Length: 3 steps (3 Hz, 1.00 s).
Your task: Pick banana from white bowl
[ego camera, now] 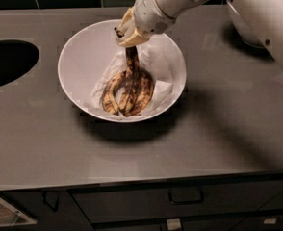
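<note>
The white bowl (76, 57) sits on the grey counter, lined with crumpled white paper (160, 66). Three overripe bananas lie in it, joined at one long dark stem (131, 59). The banana (140, 88), the longest and darkest, lies in the middle of the bunch, with a yellower spotted one on each side. My gripper (127, 33) is over the bowl's far side, its tan fingers (134, 37) closed around the top of the stem, which rises steeply up into them. The banana bodies still rest on the paper.
A dark round opening (6, 61) is cut into the counter at the left. Dark tiles run along the back wall. My white arm (257, 13) crosses the upper right. Drawers with a handle (185, 196) sit below the counter's front edge.
</note>
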Available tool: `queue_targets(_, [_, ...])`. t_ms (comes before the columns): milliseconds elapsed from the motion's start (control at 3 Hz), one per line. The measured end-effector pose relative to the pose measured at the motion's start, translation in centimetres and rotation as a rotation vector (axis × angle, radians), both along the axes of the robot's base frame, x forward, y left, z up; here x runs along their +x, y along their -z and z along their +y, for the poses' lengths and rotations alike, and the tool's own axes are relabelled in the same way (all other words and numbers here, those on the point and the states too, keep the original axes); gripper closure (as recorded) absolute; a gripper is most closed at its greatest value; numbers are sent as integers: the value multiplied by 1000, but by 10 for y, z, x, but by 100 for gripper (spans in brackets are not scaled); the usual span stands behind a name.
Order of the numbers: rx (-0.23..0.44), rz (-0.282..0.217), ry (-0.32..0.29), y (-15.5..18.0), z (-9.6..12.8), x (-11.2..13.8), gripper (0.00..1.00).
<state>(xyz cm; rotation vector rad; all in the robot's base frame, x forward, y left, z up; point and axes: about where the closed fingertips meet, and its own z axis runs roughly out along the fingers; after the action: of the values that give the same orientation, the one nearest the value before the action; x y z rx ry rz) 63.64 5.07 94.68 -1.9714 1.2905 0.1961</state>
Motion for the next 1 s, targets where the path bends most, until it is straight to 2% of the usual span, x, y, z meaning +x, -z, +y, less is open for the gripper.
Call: queue_targets(1000, [-69,-80,-36,-40,20,-29,100])
